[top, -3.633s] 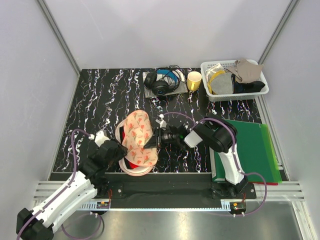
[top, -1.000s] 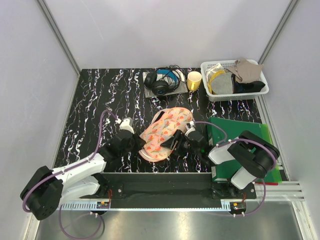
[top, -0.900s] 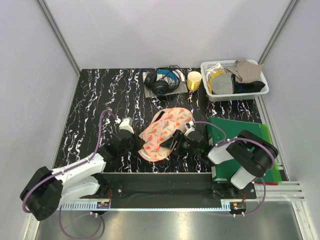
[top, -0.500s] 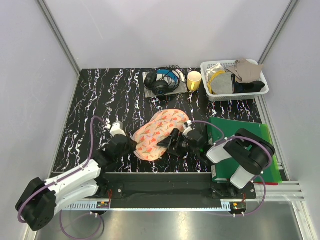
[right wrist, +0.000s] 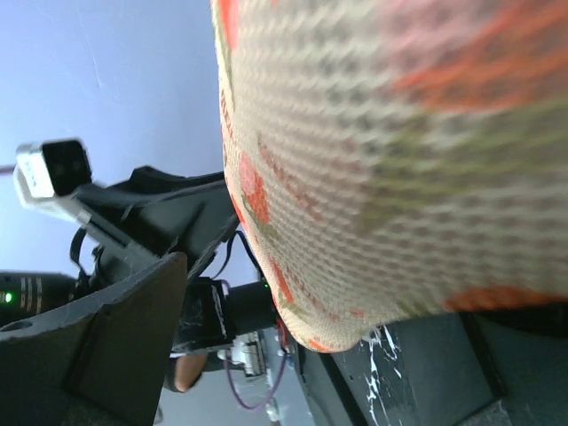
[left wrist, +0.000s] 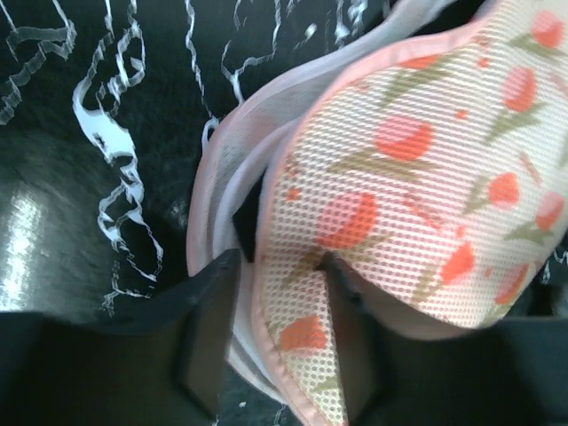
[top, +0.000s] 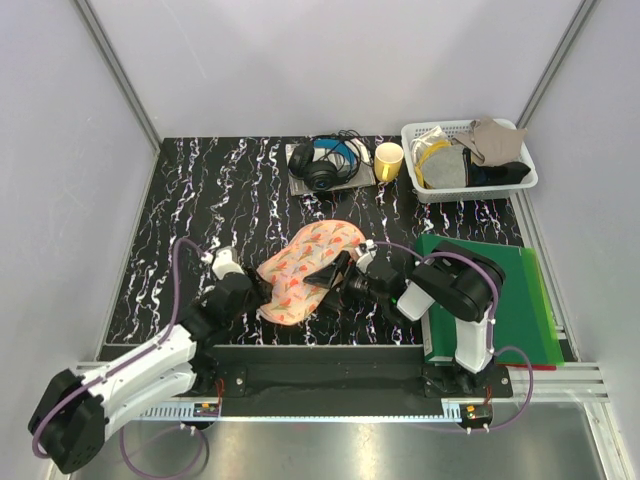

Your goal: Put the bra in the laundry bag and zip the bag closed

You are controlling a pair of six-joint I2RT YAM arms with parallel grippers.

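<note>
The laundry bag [top: 303,268], peach-pink mesh with a red-green print, lies flat on the black marbled table between my two grippers. The bra is hidden from every view. My left gripper [top: 254,291] is at the bag's near-left end. In the left wrist view the bag's pink rim and whitish lining [left wrist: 266,293] lie loose between its parted fingers [left wrist: 209,337]. My right gripper [top: 333,272] stands wide open at the bag's right edge. In the right wrist view the bag [right wrist: 382,151] fills the frame close up, beside one dark finger [right wrist: 115,337].
Black headphones [top: 322,165] and a yellow cup [top: 388,160] stand at the back. A white basket [top: 470,193] of cloths sits at the back right. A green folder [top: 515,300] lies on the table to the right of the right arm.
The bag has slid and turned to the left and nearer. My left gripper has gone from shut on the rim to parted. The right gripper has followed leftwards and spread wider.
</note>
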